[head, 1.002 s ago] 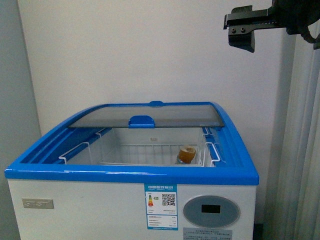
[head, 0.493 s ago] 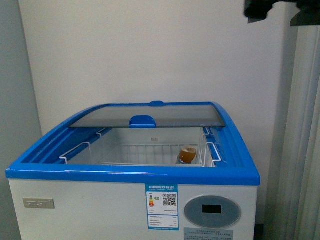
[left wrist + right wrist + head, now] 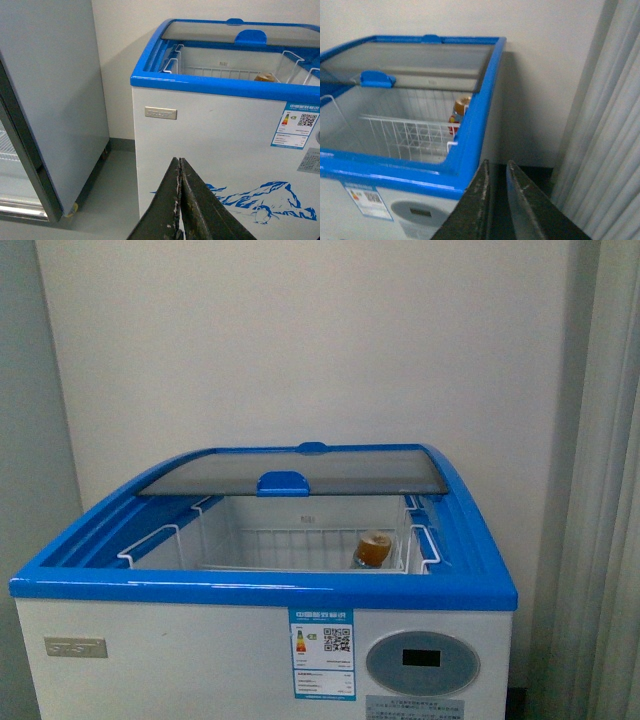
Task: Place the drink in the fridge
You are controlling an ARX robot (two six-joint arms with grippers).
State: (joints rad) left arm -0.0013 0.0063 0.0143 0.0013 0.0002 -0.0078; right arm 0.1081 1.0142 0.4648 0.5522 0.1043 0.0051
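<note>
The fridge [image 3: 120, 640] is a white chest cooler with a blue rim, its glass lid [image 3: 300, 472] slid to the back so the front is open. The drink [image 3: 373, 550] stands inside at the right, against the white wire basket [image 3: 290, 545]; its amber top also shows in the right wrist view [image 3: 460, 106] and the left wrist view [image 3: 265, 77]. Neither arm appears in the front view. My left gripper [image 3: 179, 161] is shut and empty, low in front of the fridge [image 3: 210, 145]. My right gripper [image 3: 497, 164] is open and empty, outside the fridge's right front corner [image 3: 470, 150].
A tall grey upright cabinet [image 3: 45, 100] stands left of the fridge with a strip of floor [image 3: 107, 195] between them. Pale curtains [image 3: 605, 125] hang to the right. A white wall [image 3: 300, 340] is behind.
The right arm, seen at the top right of the front view before, has moved up and out of that view. The fridge and the drink have not moved.
</note>
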